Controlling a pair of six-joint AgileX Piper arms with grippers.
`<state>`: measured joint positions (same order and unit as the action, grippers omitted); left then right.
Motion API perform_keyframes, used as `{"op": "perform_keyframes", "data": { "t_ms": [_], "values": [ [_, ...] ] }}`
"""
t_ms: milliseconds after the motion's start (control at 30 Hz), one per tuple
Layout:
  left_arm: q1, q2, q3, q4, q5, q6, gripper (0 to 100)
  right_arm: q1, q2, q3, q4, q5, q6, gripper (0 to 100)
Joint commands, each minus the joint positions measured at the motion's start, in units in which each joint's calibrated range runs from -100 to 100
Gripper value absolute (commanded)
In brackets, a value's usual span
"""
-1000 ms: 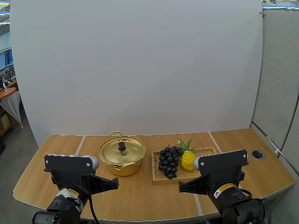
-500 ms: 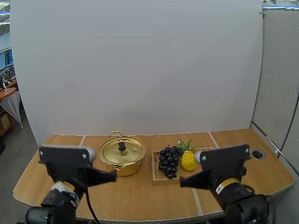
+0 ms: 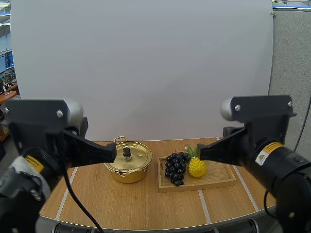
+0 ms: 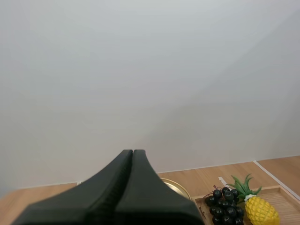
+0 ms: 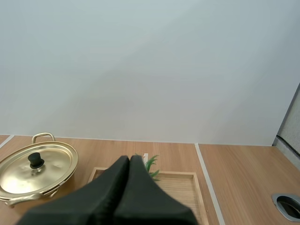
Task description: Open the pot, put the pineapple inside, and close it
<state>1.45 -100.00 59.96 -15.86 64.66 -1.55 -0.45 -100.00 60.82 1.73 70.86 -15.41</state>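
A yellow toy pineapple [image 3: 196, 166] with green leaves lies on a wooden tray [image 3: 218, 177], below and just ahead of the tip of the right claw [image 3: 199, 153]. A bunch of dark grapes [image 3: 175, 167] lies just beside it on the same tray, on the side nearer the left claw [image 3: 112, 153]. A gold pot [image 3: 128, 162] stands on the worktop [image 3: 146, 204] beside the tray, below the left claw's tip. Its lid [image 3: 128, 156], with a black knob, is on, so the inside is hidden.

Both claws are closed on nothing, each pair of fingers pressed together into one dark wedge.

Each arm carries a yellow warning sticker [image 3: 265, 156]; its writing is too small to read.

The left wrist view shows the pineapple [image 4: 261, 211] and grapes [image 4: 224, 208] beyond the left claw [image 4: 132, 152] to its right, with an edge of the pot [image 4: 177, 186] right behind it. The right wrist view shows the whole lid [image 5: 36, 169] to the left of the right claw [image 5: 130, 159], green leaves [image 5: 151, 165] peeking past its tip, and a round metal-rimmed hole [image 5: 287, 205] in the worktop far to its right.
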Motion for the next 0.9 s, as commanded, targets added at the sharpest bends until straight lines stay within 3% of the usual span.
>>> {"op": "perform_keyframes", "data": {
  "t_ms": [0, 233, 667, 767, 867],
  "values": [
    [0.02, 0.0, -3.0, 0.3, 2.3, 0.2, 0, -0.3, 0.0, -2.8, 0.2, 3.4, -0.6, 0],
    [0.02, 6.5, -4.0, 0.3, 2.4, 1.4, 0, -0.3, 2.5, -3.5, 0.4, 3.8, -0.6, 0],
    [0.02, 36.2, -4.4, -3.6, -2.0, 10.2, 1, -0.3, 26.1, -3.5, 1.0, 4.4, -0.6, 0],
    [0.02, 39.8, -4.4, -3.6, -2.1, 10.2, 14, -0.3, 29.2, -3.5, 1.1, 4.4, -0.6, 1],
    [0.02, 42.4, -4.4, -3.6, -2.3, 10.2, 41, -0.3, 30.3, -3.5, 1.8, 4.2, -0.6, 31]
  ]
}}
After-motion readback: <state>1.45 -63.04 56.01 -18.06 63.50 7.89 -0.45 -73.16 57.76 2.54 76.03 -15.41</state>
